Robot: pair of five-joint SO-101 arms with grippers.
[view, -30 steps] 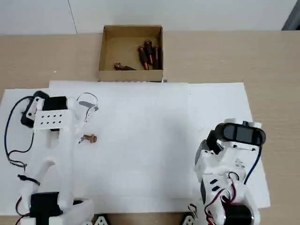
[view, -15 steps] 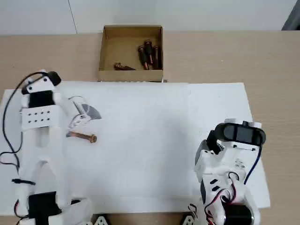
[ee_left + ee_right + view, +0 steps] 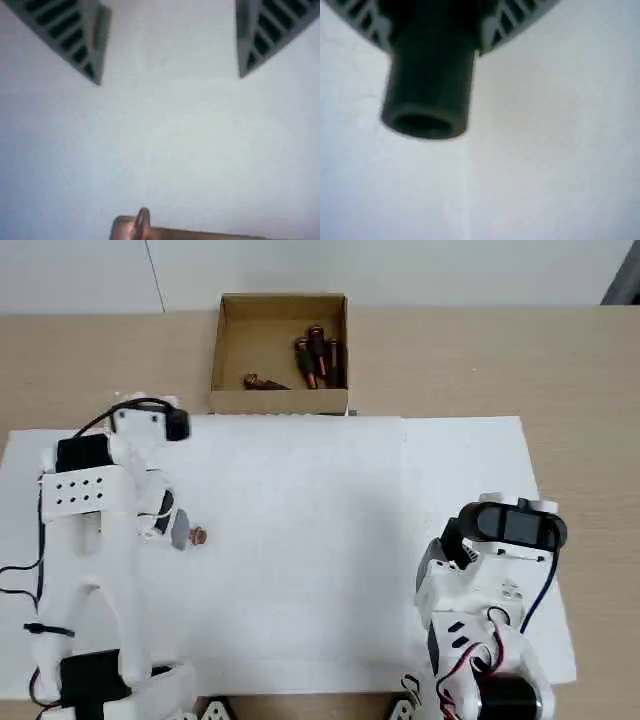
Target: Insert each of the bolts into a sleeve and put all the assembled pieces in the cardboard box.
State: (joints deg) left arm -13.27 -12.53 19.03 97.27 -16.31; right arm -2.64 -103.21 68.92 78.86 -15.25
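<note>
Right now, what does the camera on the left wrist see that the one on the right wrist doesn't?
Left wrist camera: the left hand, its two fingers spread wide apart and holding nothing, and a copper-coloured bolt lying on the sheet. Right wrist camera: the right hand shut on a black sleeve, whose open end is visible. Both share the white sheet underneath.

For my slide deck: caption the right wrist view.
Right gripper holds a black sleeve over the white sheet.
</note>
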